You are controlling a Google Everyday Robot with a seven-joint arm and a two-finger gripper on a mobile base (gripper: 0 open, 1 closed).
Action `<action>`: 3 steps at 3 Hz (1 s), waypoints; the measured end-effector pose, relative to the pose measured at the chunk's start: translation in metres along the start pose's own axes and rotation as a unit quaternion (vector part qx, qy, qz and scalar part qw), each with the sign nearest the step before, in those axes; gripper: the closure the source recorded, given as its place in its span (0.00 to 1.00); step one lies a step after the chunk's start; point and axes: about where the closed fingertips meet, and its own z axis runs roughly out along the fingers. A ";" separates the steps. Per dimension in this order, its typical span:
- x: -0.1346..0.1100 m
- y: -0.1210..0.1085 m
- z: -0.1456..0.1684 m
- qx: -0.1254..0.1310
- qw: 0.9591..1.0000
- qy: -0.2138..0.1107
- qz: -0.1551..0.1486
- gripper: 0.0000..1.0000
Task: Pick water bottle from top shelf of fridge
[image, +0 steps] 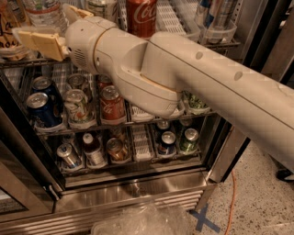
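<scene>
Hand (43, 23) at water bottle (42, 9), left of cola can (141, 16).

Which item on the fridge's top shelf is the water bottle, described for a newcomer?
In the open steel fridge, take the top shelf and go to its left end. The water bottle stands there just behind the open tan gripper: clear ribbed plastic, unlike the red cola can to its right.
</scene>
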 end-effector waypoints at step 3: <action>0.017 -0.006 0.023 -0.002 1.000 0.011 0.016 0.23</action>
